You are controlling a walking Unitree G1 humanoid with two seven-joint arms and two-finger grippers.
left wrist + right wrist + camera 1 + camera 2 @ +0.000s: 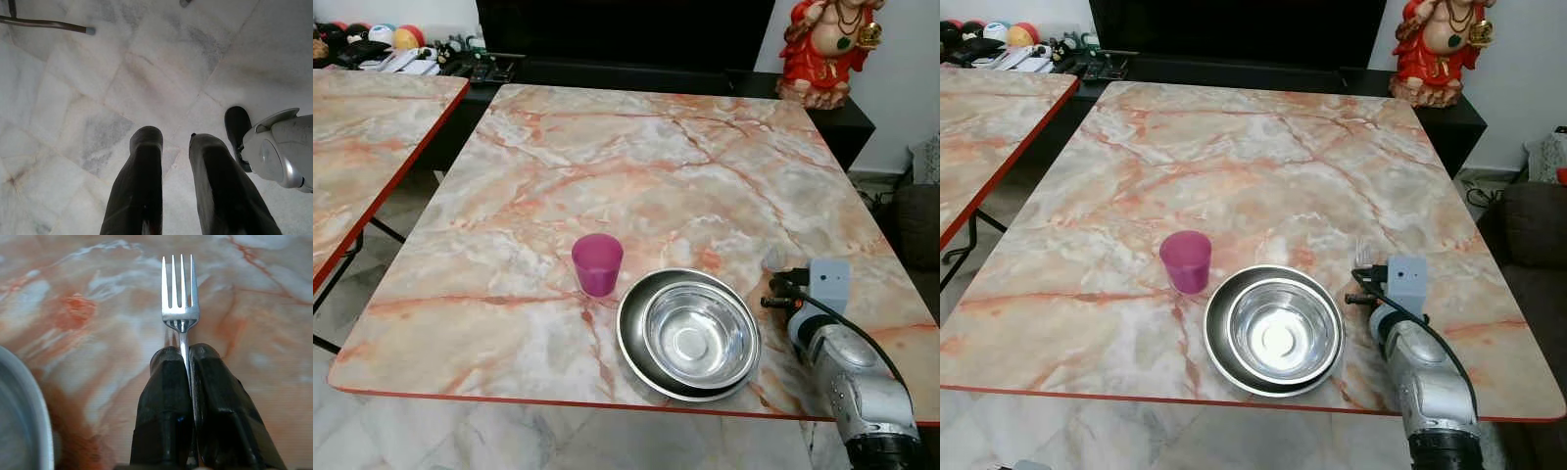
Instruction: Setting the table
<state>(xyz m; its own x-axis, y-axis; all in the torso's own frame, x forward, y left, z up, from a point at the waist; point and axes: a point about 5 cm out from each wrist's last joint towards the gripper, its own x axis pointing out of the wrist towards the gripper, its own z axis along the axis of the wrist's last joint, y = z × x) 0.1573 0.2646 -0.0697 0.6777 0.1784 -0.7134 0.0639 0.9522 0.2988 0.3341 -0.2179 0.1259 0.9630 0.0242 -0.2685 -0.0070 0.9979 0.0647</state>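
Beside the steel bowl, right pincer clamps a shiny four-tined fork.

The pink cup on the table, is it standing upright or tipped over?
Upright. The pink cup stands on its base on the table, open mouth up, beside the steel bowls.

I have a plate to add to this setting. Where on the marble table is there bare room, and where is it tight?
The marble table is bare beyond the pink cup and left of it. It is crowded at the near edge: steel bowls, then the right pincer holding a fork.
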